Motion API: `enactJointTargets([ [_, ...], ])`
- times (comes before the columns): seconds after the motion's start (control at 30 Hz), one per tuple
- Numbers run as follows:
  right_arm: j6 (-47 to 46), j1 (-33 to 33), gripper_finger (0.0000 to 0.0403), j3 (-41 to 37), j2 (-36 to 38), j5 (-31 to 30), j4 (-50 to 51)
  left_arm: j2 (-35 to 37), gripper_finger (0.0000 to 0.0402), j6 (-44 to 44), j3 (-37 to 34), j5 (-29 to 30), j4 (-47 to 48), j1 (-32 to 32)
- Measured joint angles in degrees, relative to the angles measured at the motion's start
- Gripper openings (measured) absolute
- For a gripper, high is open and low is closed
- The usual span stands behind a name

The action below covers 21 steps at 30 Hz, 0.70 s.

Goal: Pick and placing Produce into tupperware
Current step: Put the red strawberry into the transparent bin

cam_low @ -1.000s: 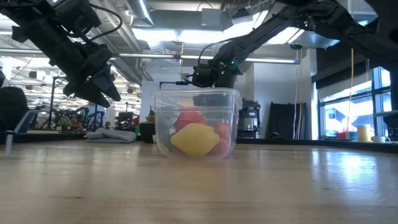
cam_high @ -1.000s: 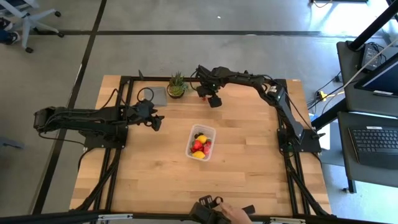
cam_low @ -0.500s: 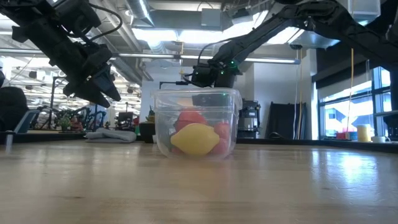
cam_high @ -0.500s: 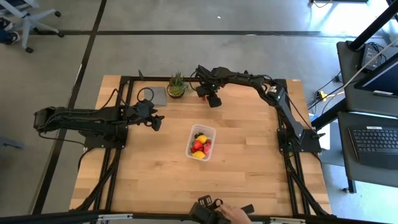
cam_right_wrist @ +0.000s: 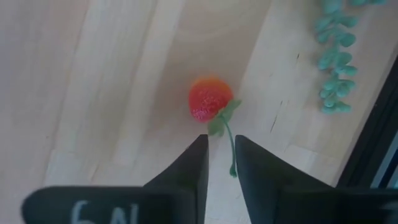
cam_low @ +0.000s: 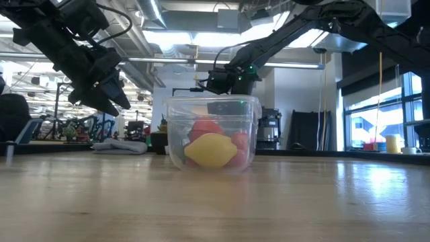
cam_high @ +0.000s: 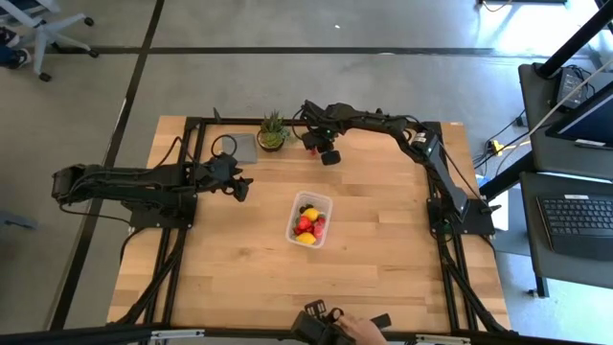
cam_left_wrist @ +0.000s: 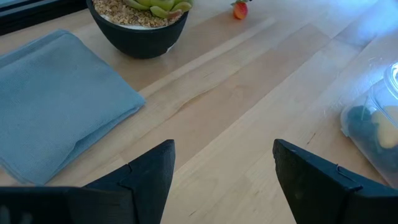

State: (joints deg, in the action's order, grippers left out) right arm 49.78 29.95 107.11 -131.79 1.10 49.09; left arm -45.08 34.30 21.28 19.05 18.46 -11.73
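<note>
Right hand (cam_right_wrist: pixel 217 155) over a loose strawberry (cam_right_wrist: pixel 209 99) near the plant (cam_high: pixel 272 131), fingers nearly closed, empty. Next: close fully, then open, drop, grab, carry to tub (cam_high: pixel 310 218). Left hand (cam_left_wrist: pixel 224 165) open, empty, idle.

The table (cam_high: pixel 239 259) was a rectangular light wooden butcher-block top bordered by a black metal frame. Near its centre stood a small clear rectangular plastic tub (cam_high: pixel 309 218) with rounded corners, lidless, containing yellow, red and dark fruit pieces (cam_high: pixel 306 225). At the far edge lay a flat grey-blue square cloth (cam_high: pixel 239 147), with a green spiky plant in a dark round pot (cam_high: pixel 272 132) just beside it. A single red strawberry-like piece with a green stem (cam_right_wrist: pixel 210 101) lay on the bare wood near the pot.
</note>
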Motion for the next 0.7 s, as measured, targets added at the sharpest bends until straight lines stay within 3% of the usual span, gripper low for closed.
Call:
enactJointTargets([
  [0.37,-0.03,-0.02,0.0010,0.02,0.04,-2.39,-0.08,0.00,0.0261,0.00,0.00,-0.02,-0.02,0.00],
  [0.7,-3.78,-0.23,0.0004,0.02,0.12,-6.06,0.29,0.00,0.0261,-0.02,0.00,-0.02,0.00,0.00],
])
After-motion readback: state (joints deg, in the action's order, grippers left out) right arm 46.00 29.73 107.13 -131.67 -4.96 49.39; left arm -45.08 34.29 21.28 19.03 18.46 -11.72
